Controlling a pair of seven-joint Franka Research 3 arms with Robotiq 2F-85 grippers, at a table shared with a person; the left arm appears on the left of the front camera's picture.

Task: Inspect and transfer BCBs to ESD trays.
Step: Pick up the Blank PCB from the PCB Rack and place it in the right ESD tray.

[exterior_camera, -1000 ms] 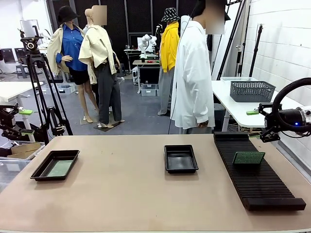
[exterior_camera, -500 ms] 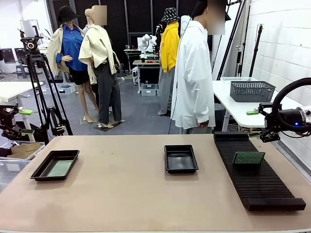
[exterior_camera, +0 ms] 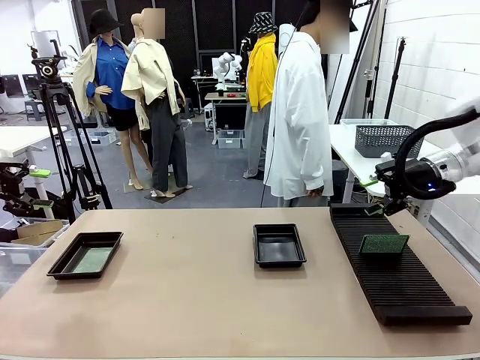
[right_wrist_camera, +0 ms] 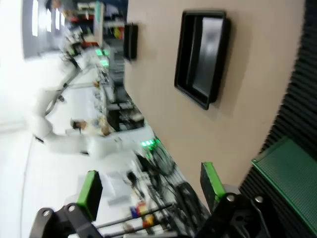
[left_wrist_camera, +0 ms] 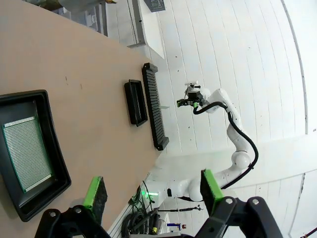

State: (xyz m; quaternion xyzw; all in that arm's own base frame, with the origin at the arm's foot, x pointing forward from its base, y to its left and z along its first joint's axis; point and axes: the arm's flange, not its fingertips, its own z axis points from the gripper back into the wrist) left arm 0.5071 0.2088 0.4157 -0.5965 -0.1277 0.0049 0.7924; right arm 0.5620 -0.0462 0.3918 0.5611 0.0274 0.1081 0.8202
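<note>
Board (exterior_camera: 91,260) in left tray (exterior_camera: 61,274) | second board (exterior_camera: 383,244) propped on rack (exterior_camera: 397,289) | middle tray (exterior_camera: 259,246) bare | table (exterior_camera: 187,300) open between | left gripper (left_wrist_camera: 152,188), right gripper (right_wrist_camera: 149,186) spread wide

Smeared by motion all through the right wrist view; green board (right_wrist_camera: 292,173) and ribbed rack (right_wrist_camera: 302,99) there both cut by the right edge. In the left wrist view, near tray (left_wrist_camera: 58,158) clipped at the left edge. In the front view, right arm (exterior_camera: 465,161) cropped at the right edge, person (exterior_camera: 300,127) hidden below the thighs behind the table (exterior_camera: 187,300); print on the green board too small to read.
</note>
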